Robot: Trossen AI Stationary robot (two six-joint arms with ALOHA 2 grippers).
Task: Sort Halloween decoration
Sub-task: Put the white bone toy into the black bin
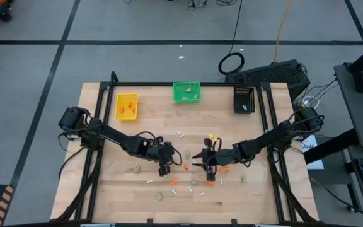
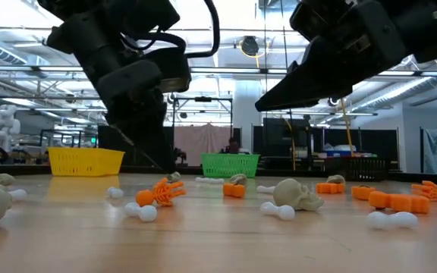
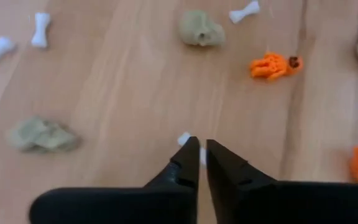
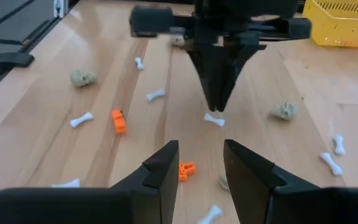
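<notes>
The Halloween decoration lies scattered on the wooden table: white bones (image 4: pixel 82 119), beige skulls (image 3: pixel 201 28) and orange pieces (image 3: pixel 273 65). My left gripper (image 3: pixel 202 142) points steeply down at mid table. Its fingers are parted by only a narrow slit, right over one white bone (image 4: pixel 214 119). In the right wrist view the left gripper (image 4: pixel 216 107) shows from the front. My right gripper (image 4: pixel 201 163) faces it from the table's right, raised above the table, open, with nothing between its fingers. An orange piece (image 4: pixel 186 168) lies on the wood below it. My left gripper comes at the white bone (image 3: pixel 184 138) from above, slanting down, its tips at the bone's middle. The bone lies flat on the table and shows on either side of the tips. I cannot tell whether the fingers touch it.
A yellow bin (image 1: pixel 126 106) holding orange pieces, a green bin (image 1: pixel 186 93) and a black bin (image 1: pixel 244 99) stand along the table's far edge. More pieces lie toward the near edge (image 1: pixel 175 183). A black frame runs along the table's sides (image 1: pixel 99 107).
</notes>
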